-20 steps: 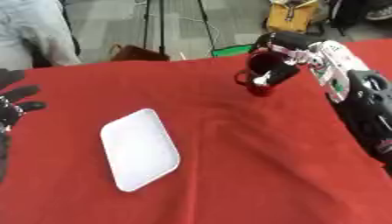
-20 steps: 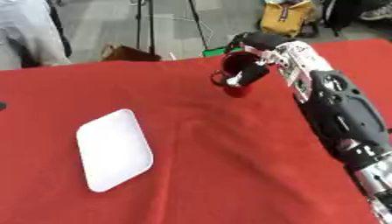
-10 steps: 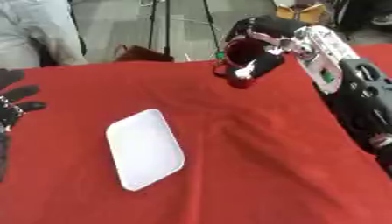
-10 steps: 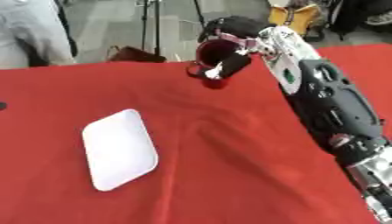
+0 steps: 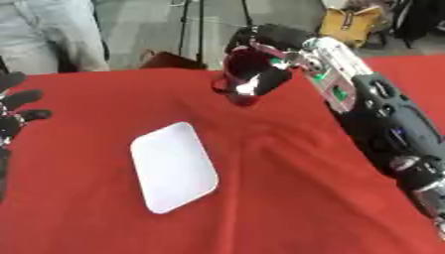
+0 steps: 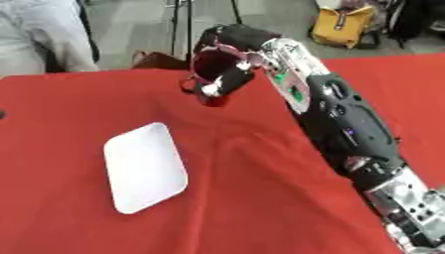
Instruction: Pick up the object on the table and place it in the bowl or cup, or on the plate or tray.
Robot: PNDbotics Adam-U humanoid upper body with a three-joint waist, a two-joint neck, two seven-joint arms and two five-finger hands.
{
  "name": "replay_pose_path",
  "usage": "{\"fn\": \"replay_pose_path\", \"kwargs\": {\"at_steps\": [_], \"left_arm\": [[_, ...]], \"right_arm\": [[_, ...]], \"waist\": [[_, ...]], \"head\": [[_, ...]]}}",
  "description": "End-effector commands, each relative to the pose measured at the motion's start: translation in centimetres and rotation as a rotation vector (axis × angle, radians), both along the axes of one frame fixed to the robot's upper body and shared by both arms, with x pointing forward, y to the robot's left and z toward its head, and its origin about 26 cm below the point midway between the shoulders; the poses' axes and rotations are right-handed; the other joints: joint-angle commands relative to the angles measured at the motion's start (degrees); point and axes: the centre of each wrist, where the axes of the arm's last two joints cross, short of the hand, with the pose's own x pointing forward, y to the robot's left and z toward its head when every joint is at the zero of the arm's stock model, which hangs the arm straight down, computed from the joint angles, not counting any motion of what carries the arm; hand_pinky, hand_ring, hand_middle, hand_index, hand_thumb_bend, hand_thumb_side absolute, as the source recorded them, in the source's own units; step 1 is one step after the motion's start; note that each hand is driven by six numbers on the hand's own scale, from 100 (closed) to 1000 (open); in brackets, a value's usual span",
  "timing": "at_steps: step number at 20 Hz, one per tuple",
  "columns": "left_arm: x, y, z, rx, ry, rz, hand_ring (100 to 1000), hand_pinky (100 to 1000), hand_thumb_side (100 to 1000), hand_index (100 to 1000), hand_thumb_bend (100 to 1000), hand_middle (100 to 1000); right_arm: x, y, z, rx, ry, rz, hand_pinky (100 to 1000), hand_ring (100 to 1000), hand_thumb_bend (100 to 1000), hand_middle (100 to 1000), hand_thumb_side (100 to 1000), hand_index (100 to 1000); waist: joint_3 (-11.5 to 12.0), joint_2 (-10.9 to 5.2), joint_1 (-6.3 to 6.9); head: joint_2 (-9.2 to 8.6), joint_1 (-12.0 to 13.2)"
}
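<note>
A dark red, glossy object (image 5: 245, 74) hangs above the far part of the red table, held in my right hand (image 5: 271, 47), whose fingers curl round its top. The arm reaches in from the right side. A white rectangular tray (image 5: 173, 166) lies flat on the cloth, below and to the left of the held object. My left hand (image 5: 16, 113) hovers at the left edge with its fingers spread, holding nothing.
The red tablecloth (image 5: 287, 198) has a few folds right of the tray. Beyond the far edge stand tripod legs (image 5: 193, 30), a yellow bag (image 5: 352, 25) and a person in light clothes (image 5: 52, 34).
My right hand has carried the dark red object leftward and slightly toward me, nearer the tray. The left hand has stayed put.
</note>
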Motion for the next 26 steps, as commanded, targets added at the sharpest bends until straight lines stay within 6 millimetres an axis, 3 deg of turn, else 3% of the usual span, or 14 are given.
{"fn": "replay_pose_path", "kwargs": {"at_steps": [1, 11, 17, 26], "left_arm": [[-0.2, -0.5, 1.2, -0.001, -0.040, -0.031, 802, 724, 734, 903, 527, 830], [-0.4, -0.7, 1.7, -0.002, -0.058, -0.048, 802, 724, 725, 902, 533, 830], [-0.4, -1.0, 1.8, 0.001, -0.062, -0.060, 803, 724, 724, 902, 531, 830], [-0.5, -1.2, 2.0, 0.007, -0.065, -0.079, 804, 724, 725, 902, 528, 831]], "right_arm": [[0.1, 1.2, 0.9, 0.037, -0.058, -0.004, 361, 532, 417, 836, 584, 859], [-0.8, 4.7, -2.0, -0.032, 0.020, 0.132, 376, 540, 399, 840, 575, 861], [-1.7, 6.8, -2.7, -0.048, 0.061, 0.224, 373, 536, 397, 841, 571, 862], [-2.1, 8.3, -3.8, -0.055, 0.117, 0.274, 371, 535, 398, 841, 564, 862]], "waist": [[0.42, -1.27, -0.06], [0.19, -1.25, -0.80], [0.12, -1.39, -0.85], [0.48, -1.39, -0.86]], "head": [[0.03, -0.29], [0.04, 0.26], [-0.02, 0.54], [0.05, 0.54]]}}
